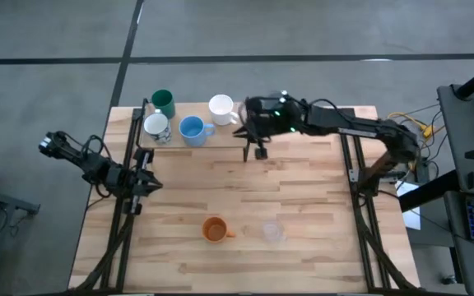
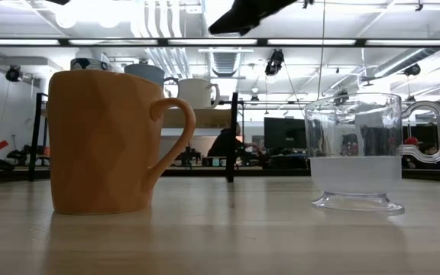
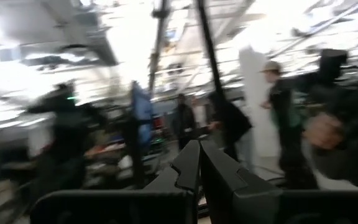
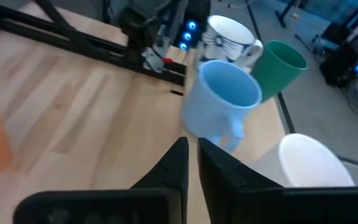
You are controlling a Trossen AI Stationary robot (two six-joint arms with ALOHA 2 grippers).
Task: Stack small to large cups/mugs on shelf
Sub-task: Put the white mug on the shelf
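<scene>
Presently logging, largest item first:

Tabletop (image 1: 303, 189), butcher-block: carrying two cups well apart from the shelf, near the front edge.

Shelf (image 2: 201, 118), light-wood board on black frame: standing at the table's back, left of centre, and bearing four cups side by side, not nested.

Right gripper (image 4: 191, 146): hovering at the shelf's right end, just beside the white cup and facing the light blue one; fingers drawn nearly together, showing only a thin gap, pinching nothing.

Left gripper (image 3: 197, 149): waiting at the table's left edge, fingers pressed together, holding nothing.

Orange cup (image 1: 214, 229), with handle: sitting upright on the tabletop, front centre, waiting to be shelved.

Light blue cup (image 1: 192, 129): standing on the shelf, between the silver-grey and the white.

White cup (image 1: 220, 108), with handle: standing on the shelf, rightmost.

Dark green cup (image 1: 162, 102): standing at the shelf's back left.

Silver-grey cup (image 1: 155, 126): standing just in front of the green.

Clear cup (image 1: 271, 233): sitting on the tabletop just right of the orange.

Progress, judging from the layout: running about two-thirds through placing; leaving two cups to fetch, and any small-to-large ordering or nesting unconfirmed.
</scene>
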